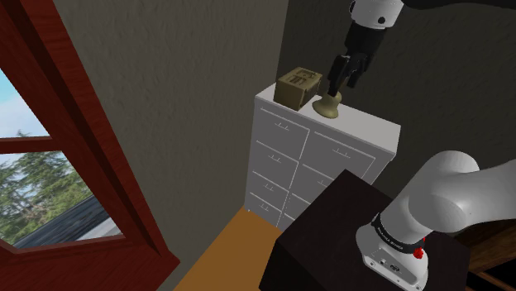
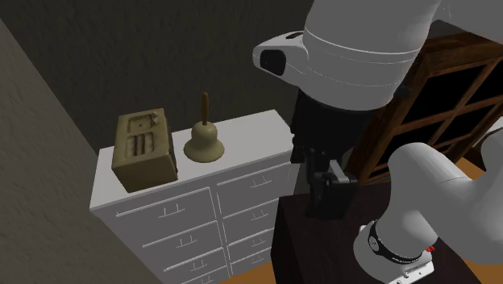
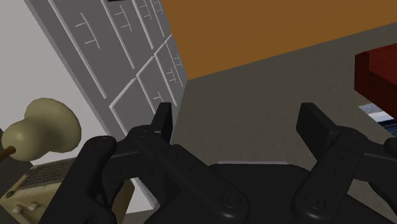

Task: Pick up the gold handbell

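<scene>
- Black fingers (image 3: 164, 124) of the gripper (image 3: 238, 113) rise closest to the wrist camera. They are spread wide apart with nothing between them.
- Off to the outer side of one finger, the wrist view catches the handbell (image 3: 44, 127) on a white dresser (image 3: 121, 63). The drawer fronts drop away to an orange floor (image 3: 267, 32).
- At its left, the shoulder view adds a red window frame (image 1: 91, 149), with trees and sky beyond. In this view the hand hangs at upper centre-right, seemingly just above the bell's handle.
- From the second exterior view, the hand hangs at centre-right of the frame, well right of the bell and not touching it.
- Dull olive-gold in colour, the handbell has a flared body and a thin brown handle standing upright. It sits on the dresser top just beside a tan radio-like box (image 2: 145, 150).
- From the dark stand (image 1: 331, 240) at the shoulder view's lower right, the white arm (image 1: 463, 198) loops up out of frame. Its black wrist comes back in pointing down.
</scene>
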